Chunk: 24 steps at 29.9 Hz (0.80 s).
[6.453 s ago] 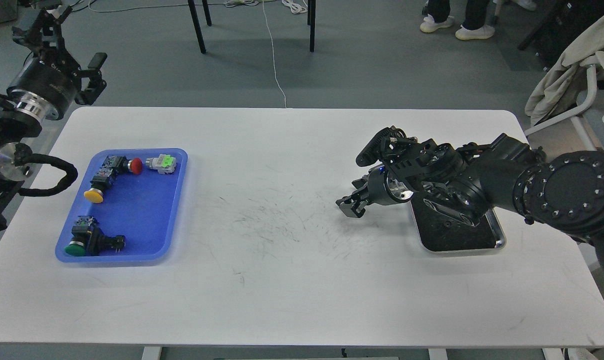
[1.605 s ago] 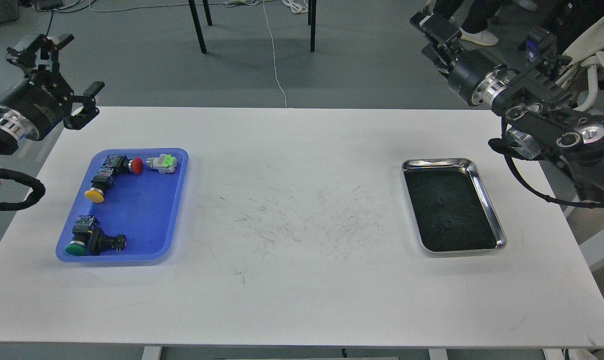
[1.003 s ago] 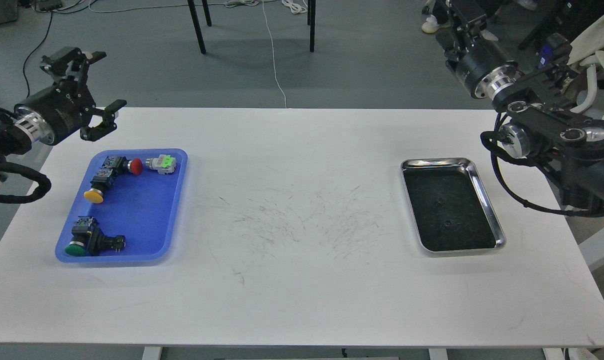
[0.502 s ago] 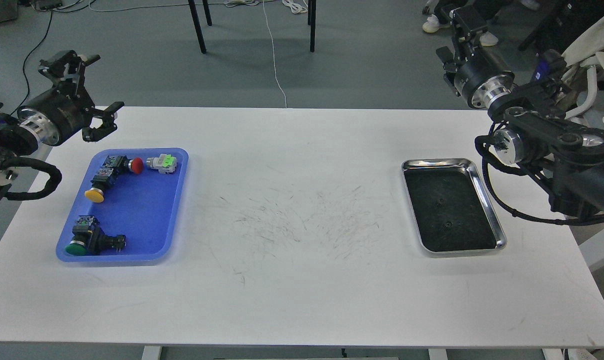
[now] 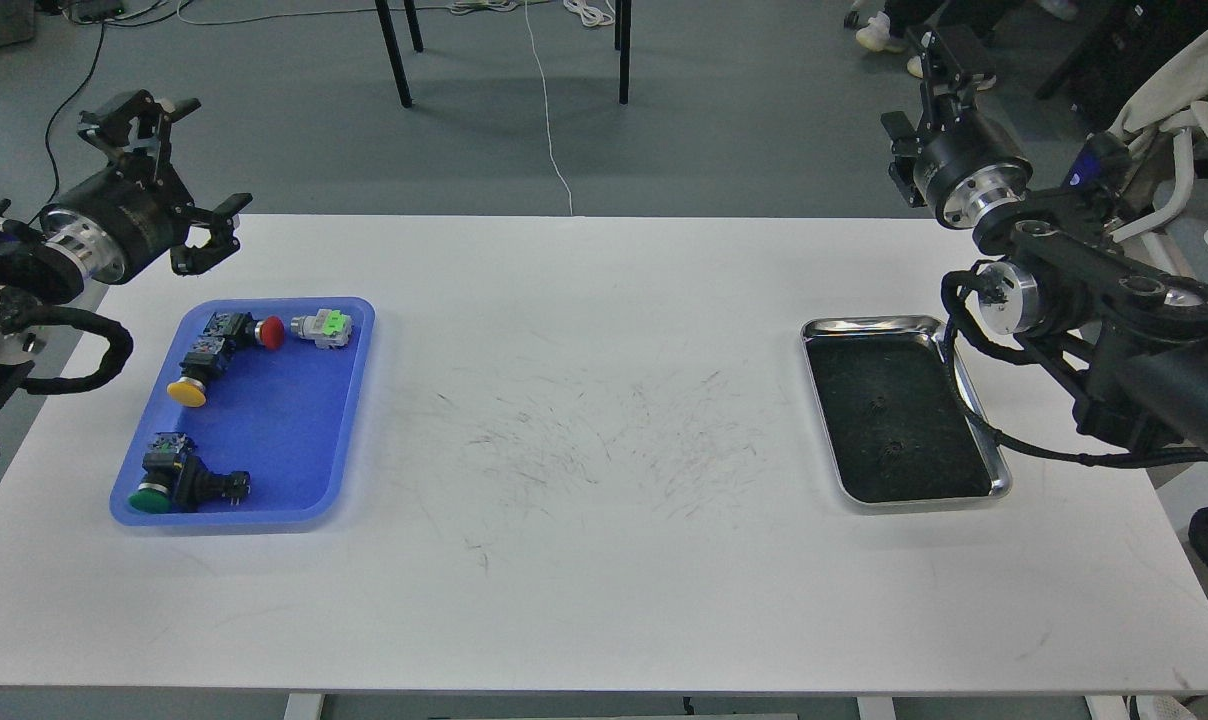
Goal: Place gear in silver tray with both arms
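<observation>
silver tray (image 5: 976,420) empty, well below raised right pincer (image 5: 926,92), its grip open

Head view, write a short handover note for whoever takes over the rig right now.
Left claw: open, empty, raised past the table's back left corner.
Right claw: raised past the back right edge; open.
Silver tray: on the table's right side, nothing in it.
Blue tray, left side: holds the red, yellow and green push buttons and a grey-green part.
Done: nothing placed. Left: pick a part and set it in the silver tray.
</observation>
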{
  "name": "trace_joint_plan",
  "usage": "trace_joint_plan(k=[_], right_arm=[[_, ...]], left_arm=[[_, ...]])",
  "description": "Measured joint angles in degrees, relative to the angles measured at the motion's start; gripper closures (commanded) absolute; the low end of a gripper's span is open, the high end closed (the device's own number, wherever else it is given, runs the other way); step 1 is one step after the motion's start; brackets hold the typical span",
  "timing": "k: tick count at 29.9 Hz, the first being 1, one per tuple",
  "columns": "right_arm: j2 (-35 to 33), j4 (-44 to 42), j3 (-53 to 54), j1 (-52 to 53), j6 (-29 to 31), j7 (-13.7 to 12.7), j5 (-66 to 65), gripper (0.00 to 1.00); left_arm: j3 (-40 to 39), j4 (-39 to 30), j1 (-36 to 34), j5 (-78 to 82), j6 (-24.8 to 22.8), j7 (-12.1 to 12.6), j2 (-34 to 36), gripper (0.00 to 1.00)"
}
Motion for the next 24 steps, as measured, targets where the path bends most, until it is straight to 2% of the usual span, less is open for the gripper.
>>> trace_joint_plan(k=[24], right_arm=[[4.5, 0.0, 8.9, -3.0, -0.7, -2.0, 6.9, 0.01]], left_arm=[[-2.3, -1.4, 0.9, 0.3, -0.2, 0.0, 0.8, 0.01]])
